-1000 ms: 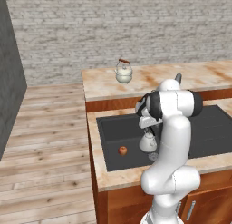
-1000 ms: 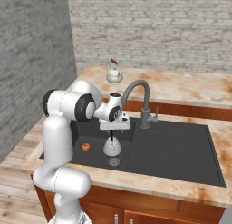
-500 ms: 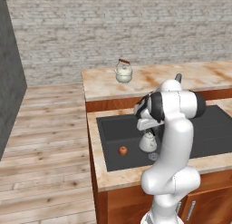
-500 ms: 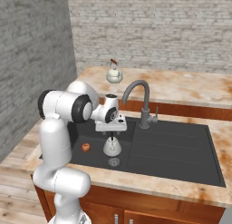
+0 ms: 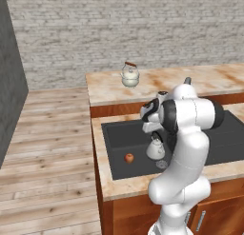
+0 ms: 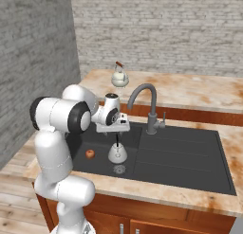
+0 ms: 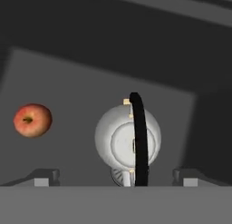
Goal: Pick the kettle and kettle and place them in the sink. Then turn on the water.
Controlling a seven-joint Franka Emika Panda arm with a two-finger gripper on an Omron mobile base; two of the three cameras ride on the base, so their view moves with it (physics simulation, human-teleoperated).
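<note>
Gripper point(image 6: 116, 131) lifted slightly since earlier, fingers spread wide, nothing held. Black-handled kettle point(image 6: 117, 154) sits released in sink point(image 6: 190, 157) beside apple point(image 6: 89, 154). Second kettle point(image 6: 119, 77) waits on counter point(image 6: 190, 91) (next pick, likely).

From my remote station I see a pale grey brick wall point(image 5: 143, 29) closing the back of the kitchen, with a darker grey wall point(image 6: 28, 62) running along the left. Light wooden floorboards point(image 5: 47, 148) stretch beside an L-shaped counter point(image 5: 109, 89) topped in mottled orange-beige stone, set on reddish-brown wooden cabinets point(image 6: 156, 226) with slim metal handles, all under even light.
</note>
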